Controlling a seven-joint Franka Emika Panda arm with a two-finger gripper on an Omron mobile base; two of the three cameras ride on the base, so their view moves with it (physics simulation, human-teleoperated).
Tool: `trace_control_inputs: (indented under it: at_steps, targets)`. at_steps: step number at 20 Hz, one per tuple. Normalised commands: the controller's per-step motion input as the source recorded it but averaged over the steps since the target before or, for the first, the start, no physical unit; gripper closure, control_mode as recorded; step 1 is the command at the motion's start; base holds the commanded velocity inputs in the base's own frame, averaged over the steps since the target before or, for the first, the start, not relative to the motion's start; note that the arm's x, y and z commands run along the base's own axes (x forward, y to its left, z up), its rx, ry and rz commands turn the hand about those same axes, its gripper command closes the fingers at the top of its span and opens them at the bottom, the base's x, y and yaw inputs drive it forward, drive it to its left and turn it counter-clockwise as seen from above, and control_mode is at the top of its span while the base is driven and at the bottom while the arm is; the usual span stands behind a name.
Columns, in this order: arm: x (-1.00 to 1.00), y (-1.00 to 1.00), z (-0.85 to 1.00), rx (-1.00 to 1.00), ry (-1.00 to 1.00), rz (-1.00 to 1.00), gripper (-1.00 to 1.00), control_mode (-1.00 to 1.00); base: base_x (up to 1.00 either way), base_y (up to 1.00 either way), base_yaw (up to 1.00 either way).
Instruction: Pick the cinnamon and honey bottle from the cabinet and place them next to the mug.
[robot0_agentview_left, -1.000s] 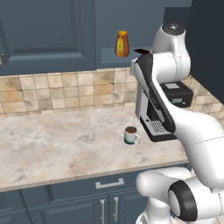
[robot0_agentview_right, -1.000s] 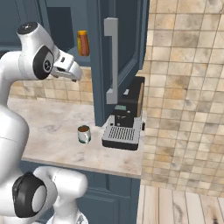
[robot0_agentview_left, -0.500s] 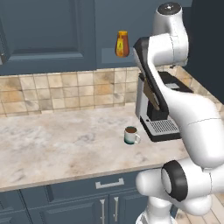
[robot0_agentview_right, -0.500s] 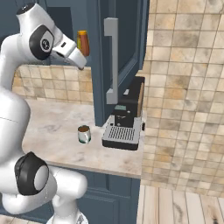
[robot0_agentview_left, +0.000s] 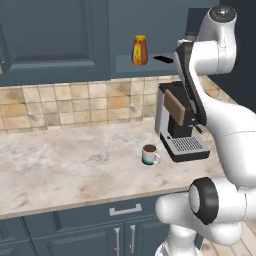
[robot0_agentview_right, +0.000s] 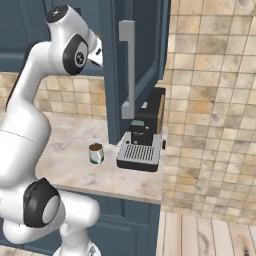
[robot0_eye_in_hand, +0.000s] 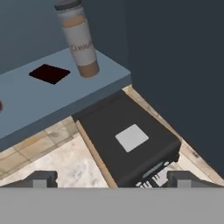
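A: Marbled beige countertop (robot0_agentview_left: 65, 165) ran below a tan tiled backsplash (robot0_agentview_left: 70, 102), with the dark blue-grey wall cabinet (robot0_agentview_left: 55, 40) and its panelled doors mounted above. Where were the task items?

B: The amber-orange honey bottle (robot0_agentview_left: 139, 50) with a tapered top and yellow-gold label stood upright on the open shelf niche (robot0_agentview_left: 125, 65) of the cabinet. In the hand view, the slim brown cinnamon jar (robot0_eye_in_hand: 79, 39) with a grey cap and pale label stood on the same blue-grey shelf, tilted in the picture by the camera's roll. A small flat black square (robot0_eye_in_hand: 49, 73) lay on the shelf just beside the jar, apart from it.

A: And the mug?

B: The small pale white-green mug (robot0_agentview_left: 149, 155) holding dark brown liquid rested on the countertop, near the black and brown coffee machine (robot0_agentview_left: 179, 125) and to its left, not touching it.

A: State of the two-finger gripper (robot0_eye_in_hand: 113, 179)?

B: Its dark fingertips (robot0_eye_in_hand: 41, 178) stood spread wide apart, released, with nothing between them. The hand view looked over the top of the coffee machine toward the shelf, and the cinnamon jar sat well apart from the fingertips.
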Motion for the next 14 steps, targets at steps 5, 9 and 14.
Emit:
trace_control_inputs:
  at_steps: [5,9,14]
  targets:
    - [0.5,-0.15,0.02,0.0,-0.08,0.01,-1.0,-1.0,0.0,0.0,0.0]
    - [0.5,-0.03,0.11,-0.01,0.01,0.01,-1.0,-1.0,0.0,0.0,0.0]
    - [0.39,0.01,0.29,-0.11,0.19,0.0,-1.0,-1.0,0.0,0.0,0.0]
